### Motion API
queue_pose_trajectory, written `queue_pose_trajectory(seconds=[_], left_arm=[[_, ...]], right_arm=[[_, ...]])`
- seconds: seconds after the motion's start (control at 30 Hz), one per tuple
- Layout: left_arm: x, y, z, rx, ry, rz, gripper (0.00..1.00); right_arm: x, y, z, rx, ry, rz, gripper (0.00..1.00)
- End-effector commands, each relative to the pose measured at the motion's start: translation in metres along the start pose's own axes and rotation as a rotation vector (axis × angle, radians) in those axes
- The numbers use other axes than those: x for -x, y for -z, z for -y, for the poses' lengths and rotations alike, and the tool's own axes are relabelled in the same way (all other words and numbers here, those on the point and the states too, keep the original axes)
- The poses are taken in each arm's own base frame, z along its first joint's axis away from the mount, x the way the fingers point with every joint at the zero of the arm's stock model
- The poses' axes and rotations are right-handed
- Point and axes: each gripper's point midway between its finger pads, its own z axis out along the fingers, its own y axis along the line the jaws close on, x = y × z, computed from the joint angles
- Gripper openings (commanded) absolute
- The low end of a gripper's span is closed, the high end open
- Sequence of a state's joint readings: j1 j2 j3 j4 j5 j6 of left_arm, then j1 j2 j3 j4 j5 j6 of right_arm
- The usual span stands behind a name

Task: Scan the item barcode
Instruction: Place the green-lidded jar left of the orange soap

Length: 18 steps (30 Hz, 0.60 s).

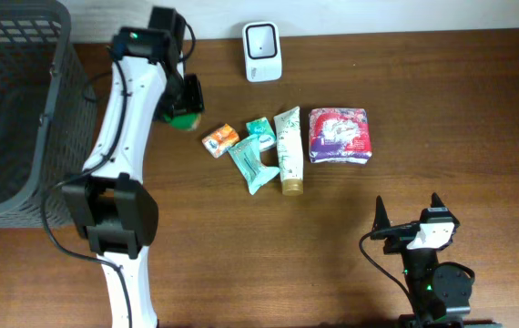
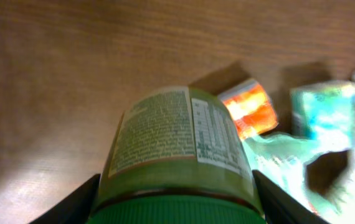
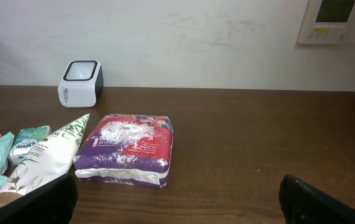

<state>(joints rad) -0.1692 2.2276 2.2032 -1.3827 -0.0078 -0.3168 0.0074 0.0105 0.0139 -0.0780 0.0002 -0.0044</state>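
Left gripper [image 1: 187, 100]: clenched on the bottle [image 2: 177, 143], probably to set it down on the desk.
Right gripper [image 1: 408, 215]: released, empty, resting aside.

a dark brown wooden desk [image 1: 460, 100] with a fine grain runs back to a plain off-white wall [image 3: 196, 37], faintly scuffed. a pale control panel [image 3: 334, 22] hangs on the wall at upper right. a dark grey slatted basket [image 1: 14, 100] stands at the desk's left edge.

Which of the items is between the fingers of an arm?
The green-capped bottle, between the left fingers; no other item is gripped.
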Motion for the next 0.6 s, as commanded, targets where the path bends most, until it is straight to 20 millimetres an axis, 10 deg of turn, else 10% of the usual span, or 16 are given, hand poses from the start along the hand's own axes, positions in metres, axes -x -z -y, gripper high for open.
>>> queue_pose_trajectory(seconds=[0.0,0.2,0.3,0.4,0.57], left_arm=[[-0.016,-0.032,-0.011,0.038,0.019,-0.053,0.56],[-0.029,-0.052,-0.014,0.053,0.018,-0.096,0.64],[-0.029,-0.052,-0.019,0.054,0.027,-0.099,0.97],[-0.023,-0.043,-0.022,0.048,0.04,-0.087,1.0],[0.003,0.097,-0.016,-0.018,0.048,0.098,0.99]], right_arm=[[-0.003,0.0,0.0,0.0,0.007,-0.005,0.99],[-0.003,0.0,0.0,0.0,0.007,-0.005,0.98],[-0.003,0.0,0.0,0.0,0.007,-0.005,0.99],[-0.003,0.0,0.0,0.0,0.007,-0.005,0.99],[-0.003,0.0,0.0,0.0,0.007,-0.005,0.98]])
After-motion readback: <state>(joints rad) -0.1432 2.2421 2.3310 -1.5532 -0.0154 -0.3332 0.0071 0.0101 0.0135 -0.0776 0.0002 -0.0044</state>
